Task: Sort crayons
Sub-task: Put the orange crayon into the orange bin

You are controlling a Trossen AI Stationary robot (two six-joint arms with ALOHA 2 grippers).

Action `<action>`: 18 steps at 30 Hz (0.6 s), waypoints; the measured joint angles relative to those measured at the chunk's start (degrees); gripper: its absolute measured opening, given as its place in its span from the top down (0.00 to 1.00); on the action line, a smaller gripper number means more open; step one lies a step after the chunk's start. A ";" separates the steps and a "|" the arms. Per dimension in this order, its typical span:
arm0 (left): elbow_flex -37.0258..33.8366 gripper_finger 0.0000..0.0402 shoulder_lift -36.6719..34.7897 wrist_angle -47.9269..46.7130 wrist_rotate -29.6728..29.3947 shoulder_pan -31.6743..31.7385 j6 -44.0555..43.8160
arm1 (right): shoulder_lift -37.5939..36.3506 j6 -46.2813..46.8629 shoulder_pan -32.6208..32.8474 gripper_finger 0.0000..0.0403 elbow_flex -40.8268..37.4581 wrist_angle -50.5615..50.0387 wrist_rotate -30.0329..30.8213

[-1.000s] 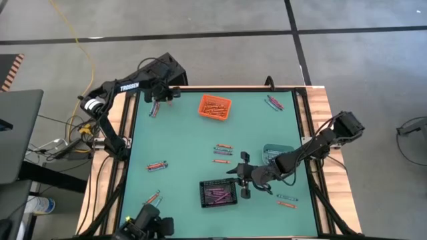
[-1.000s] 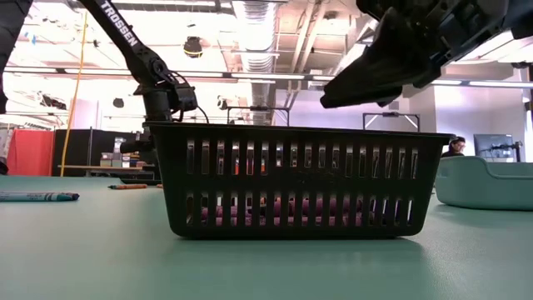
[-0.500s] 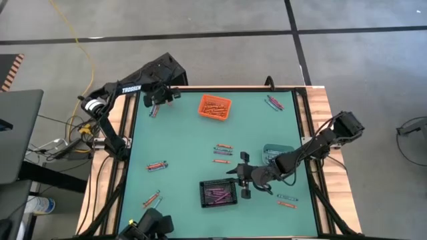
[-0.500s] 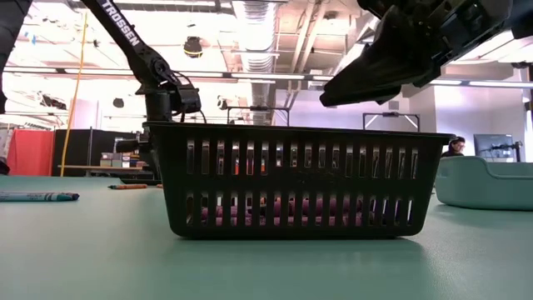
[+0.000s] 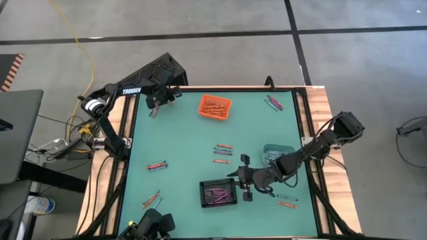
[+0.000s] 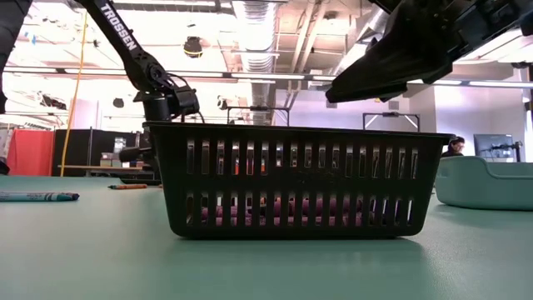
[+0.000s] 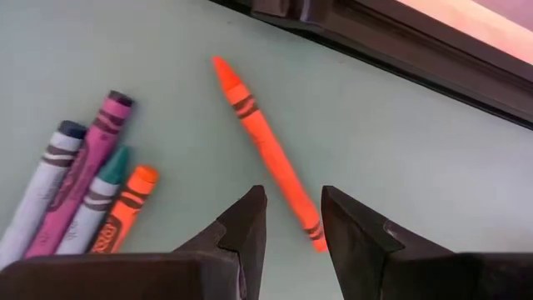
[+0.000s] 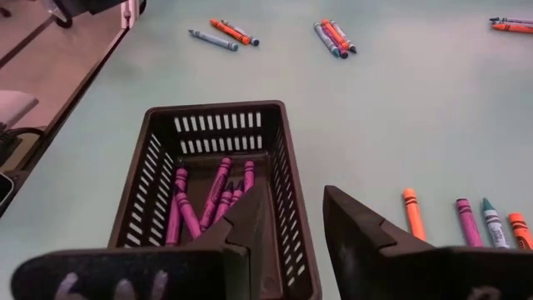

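Observation:
My left gripper hangs over the table's far left corner, pointing steeply down. It is open, and its fingers stand on either side of the near end of an orange crayon that lies flat on the mat, without touching it. Several more crayons lie side by side next to it. My right gripper hovers open and holds nothing. It is above the right wall of the black bin, which has purple crayons in it.
The orange bin with orange crayons stands far centre. The teal bin is behind my right arm. Loose crayons lie at the far right, mid table, left, near left and near right.
My left gripper has rolled about its own pointing line over the crayons in the far left corner. It has stayed open.

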 joint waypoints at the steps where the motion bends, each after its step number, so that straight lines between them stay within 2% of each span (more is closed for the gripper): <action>1: 0.00 0.74 0.00 -0.35 -0.31 0.00 -0.01 | 0.00 0.00 0.00 0.71 0.01 0.00 0.00; 8: 0.04 0.74 0.95 0.25 -1.60 0.08 1.20 | 0.00 0.00 0.01 0.71 0.00 0.00 0.00; 14: 0.63 0.74 5.50 2.31 1.52 0.59 1.57 | 0.02 0.02 0.07 0.71 -0.01 -0.02 -0.02; 18: 1.44 0.74 6.08 1.96 1.75 0.61 2.56 | 0.02 -0.02 0.07 0.71 -0.01 -0.07 -0.04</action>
